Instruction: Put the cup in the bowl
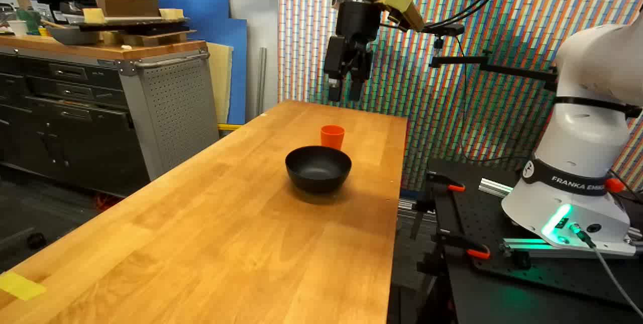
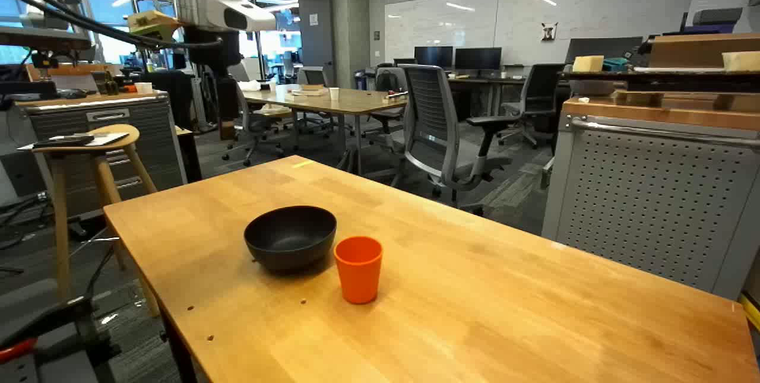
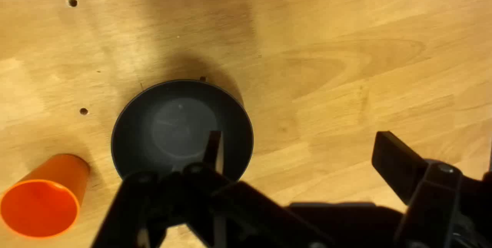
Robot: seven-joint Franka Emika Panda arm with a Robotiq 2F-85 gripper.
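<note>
The orange-red cup stands upright on the wooden table, close beside the bowl, in both exterior views (image 1: 332,136) (image 2: 358,270). It also shows at the lower left of the wrist view (image 3: 50,198), with its open mouth up. The black bowl (image 1: 318,171) sits upright and empty, and shows again in an exterior view (image 2: 291,239) and in the wrist view (image 3: 180,125). My gripper (image 1: 345,94) is open and empty, high above the table. In the wrist view the gripper (image 3: 300,136) has its fingers wide apart, and its left finger covers part of the bowl.
The wooden table (image 1: 241,233) has its near edge beside the robot's base stand (image 1: 502,284). A tool cabinet with a perforated side (image 1: 173,95) stands past the table's far side. Office chairs (image 2: 439,116) and a wooden stool (image 2: 98,151) stand on the floor.
</note>
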